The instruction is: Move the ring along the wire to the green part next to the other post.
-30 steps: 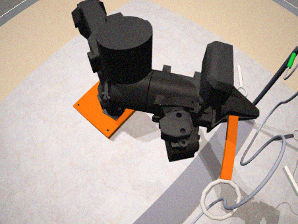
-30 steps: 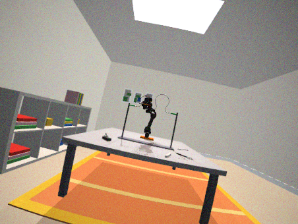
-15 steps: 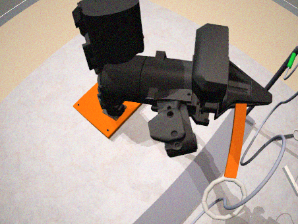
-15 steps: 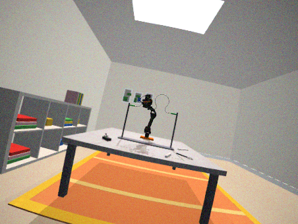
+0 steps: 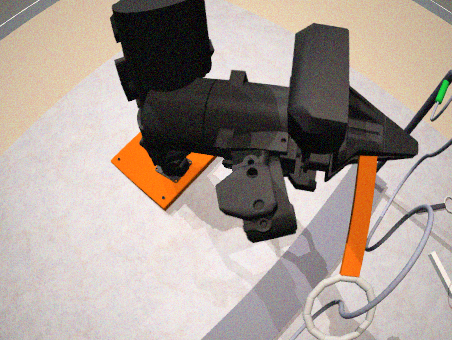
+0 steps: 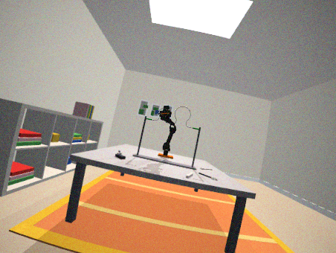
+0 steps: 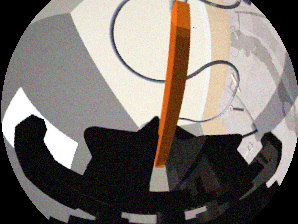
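The orange handle [image 5: 360, 215] [image 7: 176, 80] is held near one end in my gripper [image 5: 371, 152] [image 7: 158, 119], which is shut on it. The cream ring [image 5: 306, 310] is at the handle's far end; the grey wire [image 5: 431, 220] [image 7: 113, 40] passes through it, near a small kink. The ring is out of the wrist view. I cannot tell whether ring and wire touch. One green part [image 5: 442, 91] [image 6: 149, 119] is beside its post [image 5: 424, 111] [image 6: 142, 135]. The other green part [image 6: 196, 128] is beside the second post [image 6: 196, 148]. In the exterior view the ring is too small to make out.
The wire bends in a large loop and smaller curves near the gripper and handle. The first post stands close behind the gripper in the top view. The orange base plate [image 5: 165, 195] is under the arm. Small tools lie on the table [image 6: 223, 184].
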Controlling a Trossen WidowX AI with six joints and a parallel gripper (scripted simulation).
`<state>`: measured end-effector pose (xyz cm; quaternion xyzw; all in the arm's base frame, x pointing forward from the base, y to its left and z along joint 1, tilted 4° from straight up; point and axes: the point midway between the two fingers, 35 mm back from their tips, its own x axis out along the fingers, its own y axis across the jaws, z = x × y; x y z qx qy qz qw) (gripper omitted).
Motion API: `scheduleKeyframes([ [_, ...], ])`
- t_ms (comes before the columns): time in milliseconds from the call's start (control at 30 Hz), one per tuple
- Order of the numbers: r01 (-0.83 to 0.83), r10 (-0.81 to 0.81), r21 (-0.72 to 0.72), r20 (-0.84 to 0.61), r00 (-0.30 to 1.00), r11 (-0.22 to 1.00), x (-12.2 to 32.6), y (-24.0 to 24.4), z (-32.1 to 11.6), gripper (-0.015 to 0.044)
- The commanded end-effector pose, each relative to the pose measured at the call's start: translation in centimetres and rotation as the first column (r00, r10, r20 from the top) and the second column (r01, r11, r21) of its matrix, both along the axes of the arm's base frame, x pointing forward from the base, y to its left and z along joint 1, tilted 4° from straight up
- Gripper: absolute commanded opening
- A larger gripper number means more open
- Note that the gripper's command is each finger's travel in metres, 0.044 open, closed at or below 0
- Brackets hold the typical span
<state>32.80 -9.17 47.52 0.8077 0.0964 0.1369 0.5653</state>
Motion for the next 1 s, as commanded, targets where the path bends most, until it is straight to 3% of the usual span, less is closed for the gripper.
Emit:
scheduleKeyframes([
  [0, -0.005, 0.005, -0.035, -0.010, 1.000, 0.999, 0.2, -0.1, -0.2, -0.0150],
  [500, -0.028, 0.009, -0.297, -0.065, 0.998, 0.955, 0.1, 0.1, -1.6, -0.0150],
  [967, -0.066, -0.004, -0.554, -0.124, 0.992, 0.830, 0.0, 0.0, -3.5, -0.0150],
])
